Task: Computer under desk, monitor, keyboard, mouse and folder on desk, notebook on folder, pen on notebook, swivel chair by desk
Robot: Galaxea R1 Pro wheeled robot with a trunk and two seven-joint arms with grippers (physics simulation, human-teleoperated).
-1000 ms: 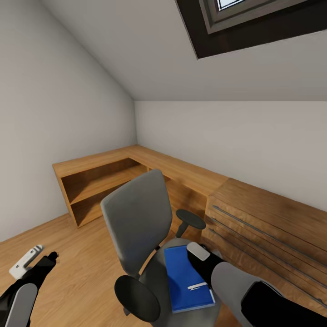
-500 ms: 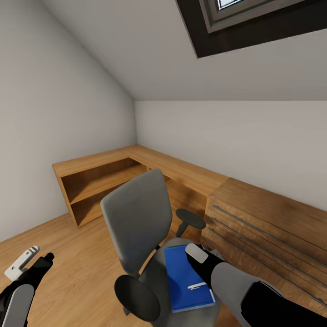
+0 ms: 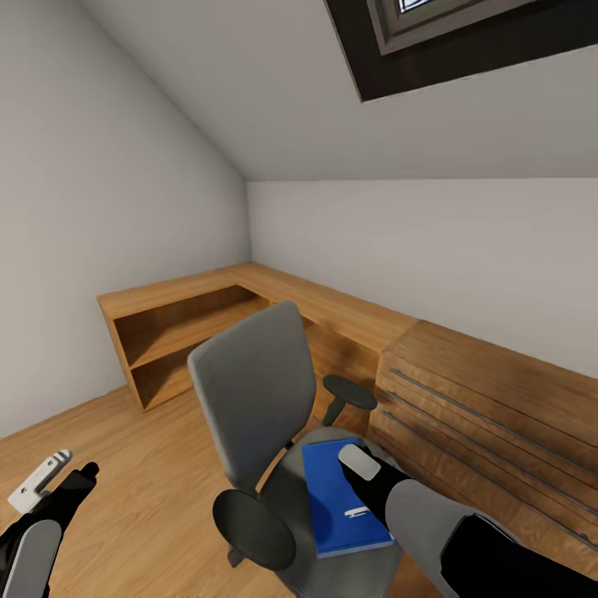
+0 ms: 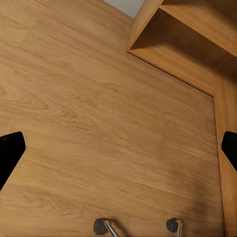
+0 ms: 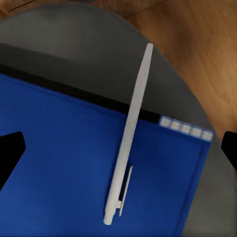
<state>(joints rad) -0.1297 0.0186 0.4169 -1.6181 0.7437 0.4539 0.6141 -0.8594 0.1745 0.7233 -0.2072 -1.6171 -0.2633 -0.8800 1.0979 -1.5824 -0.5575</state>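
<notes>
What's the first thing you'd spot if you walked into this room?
Probably the grey swivel chair in the middle of the wooden floor, with a bright blue folder lying on its seat. A white pen rests on the folder, and the right gripper hangs open over it. Behind the chair, a long wooden desk runs along the walls.

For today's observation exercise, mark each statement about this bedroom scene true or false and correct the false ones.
1. A blue folder lies on the chair seat. True.
2. A white pen rests on the folder. True.
3. The right gripper is shut on the pen. False: its fingers stand wide apart above it.
4. A monitor stands on the desk. False: the visible desk top is bare.
5. The left gripper hangs open over the wooden floor. True.
</notes>
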